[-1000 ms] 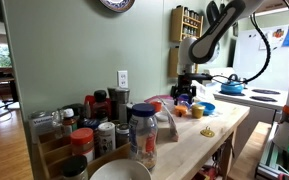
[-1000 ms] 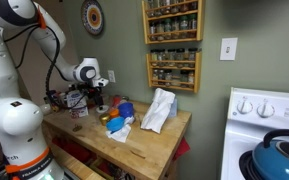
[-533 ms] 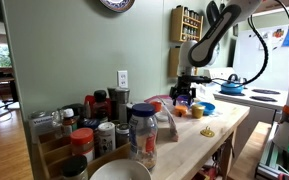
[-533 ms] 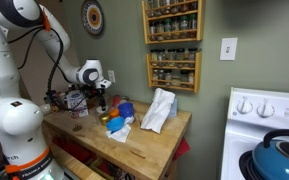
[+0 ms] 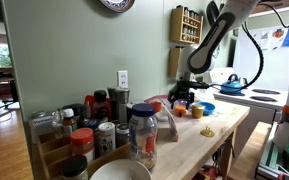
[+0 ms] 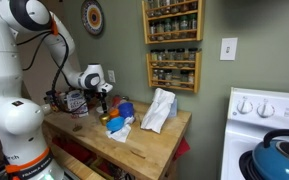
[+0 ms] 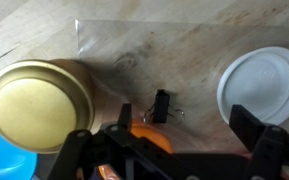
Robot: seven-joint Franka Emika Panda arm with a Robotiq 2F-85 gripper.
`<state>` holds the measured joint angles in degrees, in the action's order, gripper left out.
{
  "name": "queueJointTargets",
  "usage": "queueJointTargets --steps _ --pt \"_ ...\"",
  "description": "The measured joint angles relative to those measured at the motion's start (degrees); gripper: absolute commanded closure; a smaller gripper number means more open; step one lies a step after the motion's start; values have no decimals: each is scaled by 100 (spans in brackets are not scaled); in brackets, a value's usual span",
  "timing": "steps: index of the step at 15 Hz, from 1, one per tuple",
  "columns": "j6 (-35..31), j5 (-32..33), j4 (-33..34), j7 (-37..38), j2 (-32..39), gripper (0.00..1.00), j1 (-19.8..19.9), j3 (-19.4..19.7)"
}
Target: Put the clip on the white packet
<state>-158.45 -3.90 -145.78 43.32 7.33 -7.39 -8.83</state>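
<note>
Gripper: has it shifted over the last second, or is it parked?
Yes. In an exterior view the gripper has edged rightward in the picture and slightly lower, toward the white packet, judged against the spice rack on the wall.

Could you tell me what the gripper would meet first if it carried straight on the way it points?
Most likely the black clip, which lies straight ahead between the open jaws of the gripper, though depth is unclear.
</note>
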Motion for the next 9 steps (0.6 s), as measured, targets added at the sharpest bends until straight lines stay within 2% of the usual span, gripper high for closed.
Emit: queueJointTargets --steps 6,9 --pt "-187 -6 31 79 154 15 -111 181" --pt "-199 -3 36 111 178 17 -158 269"
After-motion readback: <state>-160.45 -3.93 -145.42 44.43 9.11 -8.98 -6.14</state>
